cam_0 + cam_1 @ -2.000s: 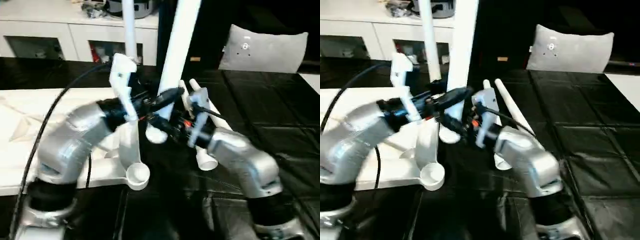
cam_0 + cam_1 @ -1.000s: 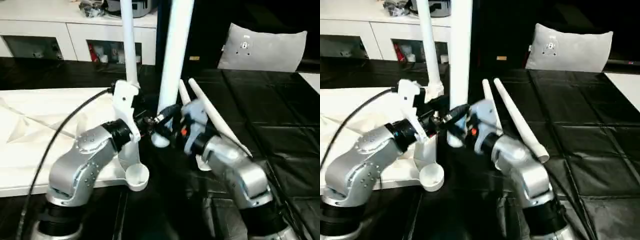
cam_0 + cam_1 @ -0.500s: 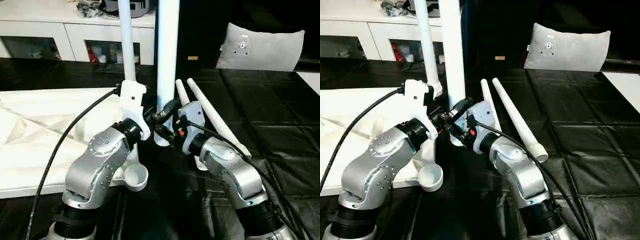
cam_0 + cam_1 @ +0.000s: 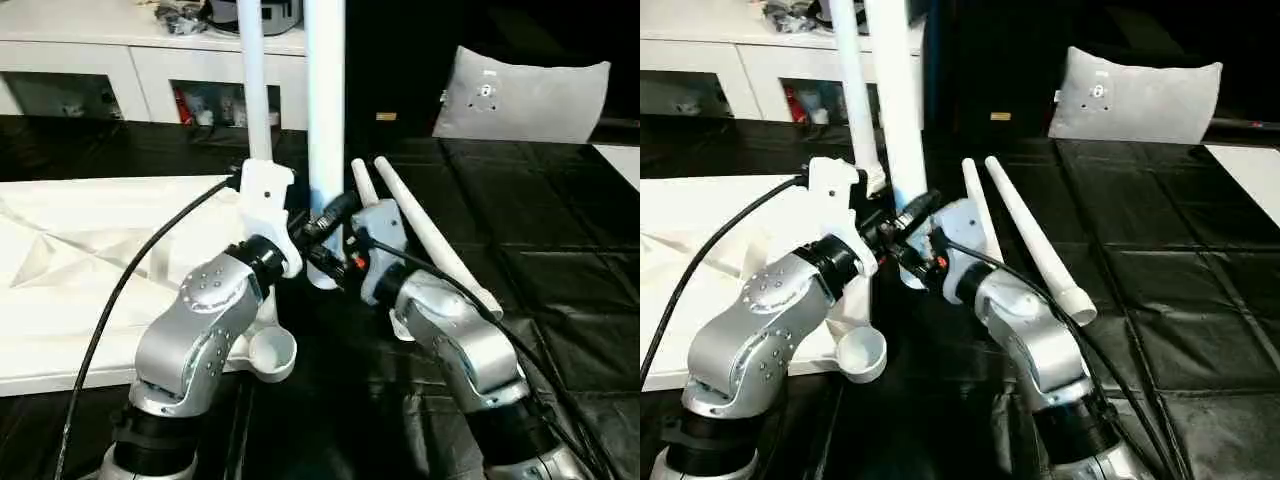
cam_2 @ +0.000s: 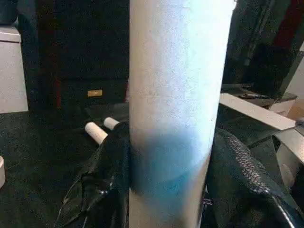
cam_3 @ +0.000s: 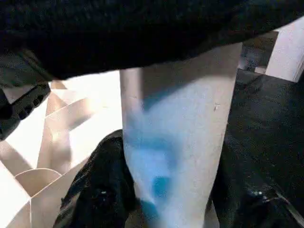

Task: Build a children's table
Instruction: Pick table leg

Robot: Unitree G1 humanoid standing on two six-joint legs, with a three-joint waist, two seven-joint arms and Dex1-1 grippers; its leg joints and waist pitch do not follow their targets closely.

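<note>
You are mid-way through fitting a leg: both grippers hold 1 upright leg (image 4: 325, 120) at centre frame, its foot near the tabletop (image 4: 90, 270) edge. The left gripper (image 4: 312, 238) is clamped on its lower shaft, and the left wrist view shows black fingers (image 5: 102, 175) pressed to either side. The right gripper (image 4: 335, 262) grips the same leg from the opposite side. Behind it, a 2nd leg (image 4: 255, 90) already stands in a corner socket. 2 spare legs (image 4: 425, 235) lie on the black mat, right of centre. An empty socket (image 4: 272, 350) sits at lower centre. Next, I judge you must carry the leg's base over that socket, keep it vertical, and press down.
</note>
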